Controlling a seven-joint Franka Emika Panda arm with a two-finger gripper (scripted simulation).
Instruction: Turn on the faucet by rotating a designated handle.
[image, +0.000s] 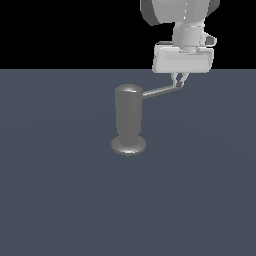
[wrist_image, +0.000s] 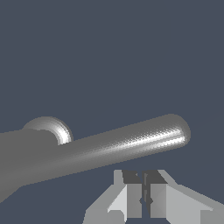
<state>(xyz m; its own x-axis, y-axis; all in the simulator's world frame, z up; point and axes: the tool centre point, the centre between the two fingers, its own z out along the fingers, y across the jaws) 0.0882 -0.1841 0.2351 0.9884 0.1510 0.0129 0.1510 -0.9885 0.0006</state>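
The faucet is a grey metallic upright cylinder with a rounded top and a flared round base, standing mid-scene. Its handle is a slim grey rod that runs from near the top toward the exterior view's right, rising slightly. My gripper hangs straight down over the rod's rounded tip, its fingertips at the tip. In the wrist view the handle crosses the picture just beyond my gripper. The fingers are pressed nearly together with nothing between them. The handle is not between the jaws.
The faucet stands on a flat blue-grey floor that fills the scene. The white hand and wrist of the arm are above the handle's tip, at the exterior view's upper right.
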